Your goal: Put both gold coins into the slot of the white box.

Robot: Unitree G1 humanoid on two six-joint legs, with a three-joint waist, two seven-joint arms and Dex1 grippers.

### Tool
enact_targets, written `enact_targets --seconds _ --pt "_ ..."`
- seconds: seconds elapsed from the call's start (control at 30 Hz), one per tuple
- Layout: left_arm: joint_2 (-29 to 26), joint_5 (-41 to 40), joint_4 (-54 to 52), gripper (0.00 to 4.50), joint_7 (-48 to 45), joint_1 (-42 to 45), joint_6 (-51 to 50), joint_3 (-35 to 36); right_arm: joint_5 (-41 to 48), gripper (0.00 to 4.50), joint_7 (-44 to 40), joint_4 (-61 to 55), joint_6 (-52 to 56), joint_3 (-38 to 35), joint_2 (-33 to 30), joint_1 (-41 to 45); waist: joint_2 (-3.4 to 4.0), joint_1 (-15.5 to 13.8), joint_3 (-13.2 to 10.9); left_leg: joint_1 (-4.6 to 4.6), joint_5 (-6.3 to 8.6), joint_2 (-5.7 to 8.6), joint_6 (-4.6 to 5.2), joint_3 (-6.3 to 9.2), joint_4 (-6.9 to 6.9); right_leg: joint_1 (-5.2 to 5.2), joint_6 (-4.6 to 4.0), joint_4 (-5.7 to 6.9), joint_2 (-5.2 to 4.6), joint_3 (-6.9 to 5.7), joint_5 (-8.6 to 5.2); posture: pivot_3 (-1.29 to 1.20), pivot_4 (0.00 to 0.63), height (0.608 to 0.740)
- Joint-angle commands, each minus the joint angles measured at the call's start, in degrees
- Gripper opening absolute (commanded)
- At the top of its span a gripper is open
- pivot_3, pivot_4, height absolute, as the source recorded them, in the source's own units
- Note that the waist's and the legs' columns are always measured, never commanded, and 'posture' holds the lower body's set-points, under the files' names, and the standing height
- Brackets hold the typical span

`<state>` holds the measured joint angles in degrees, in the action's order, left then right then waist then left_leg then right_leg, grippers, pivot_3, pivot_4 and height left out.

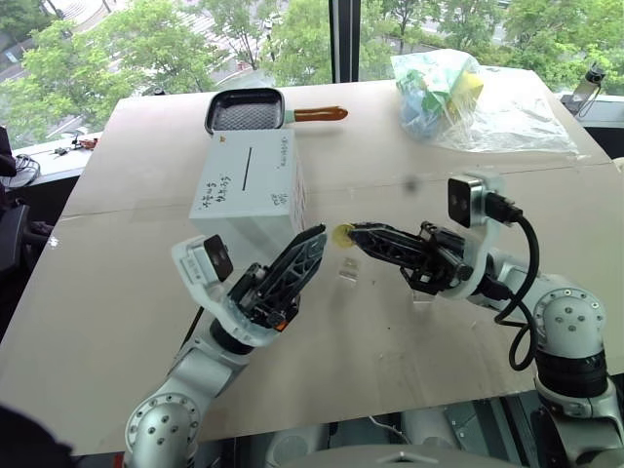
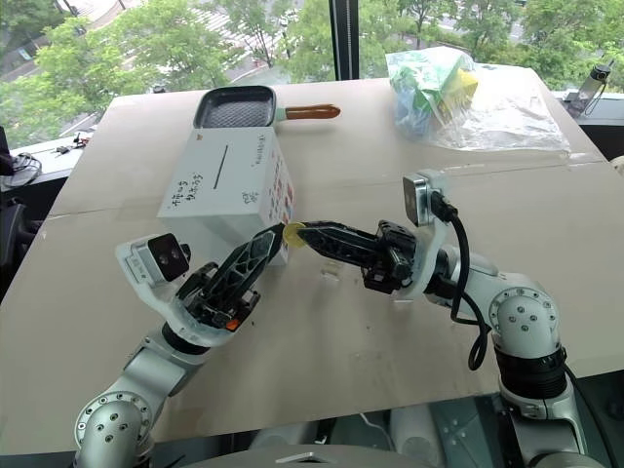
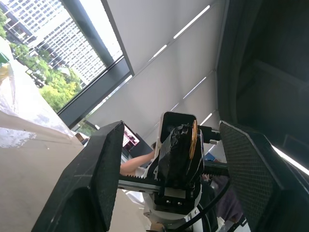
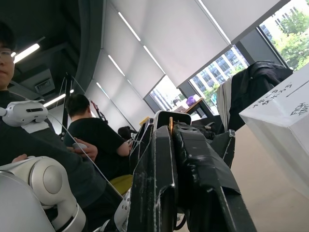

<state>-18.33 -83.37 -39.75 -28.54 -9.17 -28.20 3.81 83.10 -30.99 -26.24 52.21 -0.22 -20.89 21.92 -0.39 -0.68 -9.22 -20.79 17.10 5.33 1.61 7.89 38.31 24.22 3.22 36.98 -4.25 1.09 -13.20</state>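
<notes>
The right gripper [image 1: 353,234] is clamped on a gold coin [image 1: 342,235], which sticks out from its black fingertips as a small yellow disc held above the worktop [image 1: 127,292], just off the near right corner of the white box [image 1: 252,185]. In the left wrist view the same coin [image 3: 193,140] appears edge-on, pinched at the tip of the right gripper, which sits between the left gripper's own two fingers [image 3: 94,179] without touching either of them. The left gripper [image 1: 314,244] stands wide, its fingers spread to either side of the coin and holding nothing, its tips close against the near face of the box. The box rests on the pale worktop with its top face up, carrying black handwriting along the left part and the slot [image 1: 245,167], a thin black line running lengthwise down the middle of that face; nothing is at the slot. Two small clear plastic blocks [image 1: 347,272] lie on the worktop just below the held coin. Behind the box sits a dark square pan [image 1: 244,111] with an orange handle pointing right, and further right at the far edge lies a crumpled clear plastic bag [image 1: 468,97] with coloured items inside. Seated people [image 4: 91,140] are visible in the right wrist view.
</notes>
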Motion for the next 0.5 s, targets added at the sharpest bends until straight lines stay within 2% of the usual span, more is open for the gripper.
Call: enact_targets --seconds 0.03,0.2,0.23,0.27,0.43,0.5 --pt "-0.05 -1.27 -2.05 3.24 -0.95 0.37 -0.1 -0.51 0.04 0.0 -1.29 -2.2 -0.8 0.52 0.11 1.11 0.0 0.01 0.0 0.0 0.0 0.0 0.0 0.0 0.0 0.0 0.0 0.0 0.0 0.0 0.0 0.0 0.15 0.721" --pt "-0.17 -1.26 -2.0 3.24 -0.96 0.4 -0.6 -1.27 -0.75 0.0 -2.26 -2.19 -0.57 1.41 -0.15 1.38 0.0 0.0 0.0 0.0 0.0 0.0 0.0 0.0 0.0 0.0 0.0 -0.01 0.0 0.0 0.0 0.0 0.15 0.721" --pt "-0.25 -1.35 -1.95 2.69 -0.99 0.39 -0.65 -1.37 -0.9 0.0 -2.42 -2.18 -0.63 1.51 -0.12 1.42 0.0 0.0 0.0 0.0 0.0 0.0 0.0 0.0 0.0 0.0 0.0 -0.01 0.0 0.0 0.0 0.0 0.15 0.721" --pt "-0.34 -1.43 -1.92 2.45 -1.07 0.37 -0.73 -1.45 -1.03 0.0 -2.49 -2.18 -0.67 1.6 -0.1 1.45 0.0 -0.01 0.0 0.0 0.0 0.0 0.0 0.0 0.0 0.0 0.0 -0.01 0.0 0.0 0.0 0.0 0.15 0.721" --pt "-0.7 -1.51 -1.59 0.03 -1.52 0.51 -1.31 -1.71 -1.45 0.0 -2.58 -2.3 -0.83 1.68 0.16 1.34 0.0 -0.01 0.0 -0.02 0.0 0.0 0.0 0.0 0.0 0.0 0.0 -0.03 0.0 -0.01 0.0 0.0 0.15 0.721" --pt "-0.86 -1.56 -1.59 0.03 -1.72 0.56 -1.52 -1.78 -1.55 0.0 -2.52 -2.33 -0.84 1.68 0.26 1.27 0.0 0.0 0.0 -0.02 0.0 0.0 0.0 0.01 0.0 0.0 0.0 -0.03 0.0 -0.01 0.0 0.0 0.15 0.721"
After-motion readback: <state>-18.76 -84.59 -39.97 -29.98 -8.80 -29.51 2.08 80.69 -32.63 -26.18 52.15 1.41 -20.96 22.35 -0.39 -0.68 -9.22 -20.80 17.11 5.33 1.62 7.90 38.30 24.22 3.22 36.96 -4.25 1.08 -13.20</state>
